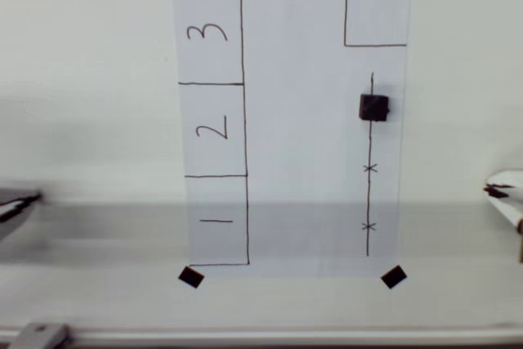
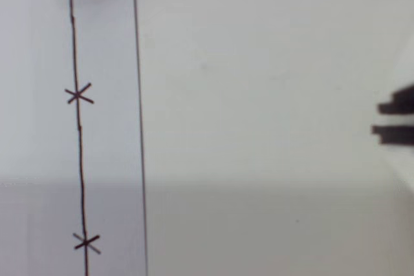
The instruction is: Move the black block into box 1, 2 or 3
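Pincer parts may be the white and dark shape at the right edge of the overhead view [image 1: 505, 194], but too little of it shows to tell whether it is spread or pressed together, and nothing is pinched there. In that view the black block [image 1: 374, 108] sits on the sheet of paper [image 1: 302, 120], right on the pen-drawn line with crosses [image 1: 369, 167], toward the far right part of the sheet and just near of the unnumbered corner rectangle [image 1: 376, 7]. The block lies to the left of the pincer and farther away, well apart from it. Box 3 [image 1: 209, 34] stands at the far left of the sheet, with box 2 [image 1: 212, 129] and box 1 [image 1: 216, 220] nearer along the same column. Judging from this, the block is untouched, and the coming move is a reach left and away to it, then a carry across the sheet.
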`<act>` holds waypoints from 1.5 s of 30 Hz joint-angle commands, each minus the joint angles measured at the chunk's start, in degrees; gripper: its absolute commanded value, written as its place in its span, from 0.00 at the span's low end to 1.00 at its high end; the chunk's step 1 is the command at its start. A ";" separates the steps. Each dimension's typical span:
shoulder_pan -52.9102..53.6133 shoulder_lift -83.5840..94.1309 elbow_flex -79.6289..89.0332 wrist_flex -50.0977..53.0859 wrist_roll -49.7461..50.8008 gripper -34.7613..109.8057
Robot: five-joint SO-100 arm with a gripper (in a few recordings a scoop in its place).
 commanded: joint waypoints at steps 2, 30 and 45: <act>0.00 0.00 0.53 1.23 -0.70 0.24; 0.00 0.00 0.53 1.23 -0.70 0.24; -0.18 0.00 0.53 1.32 -0.88 0.26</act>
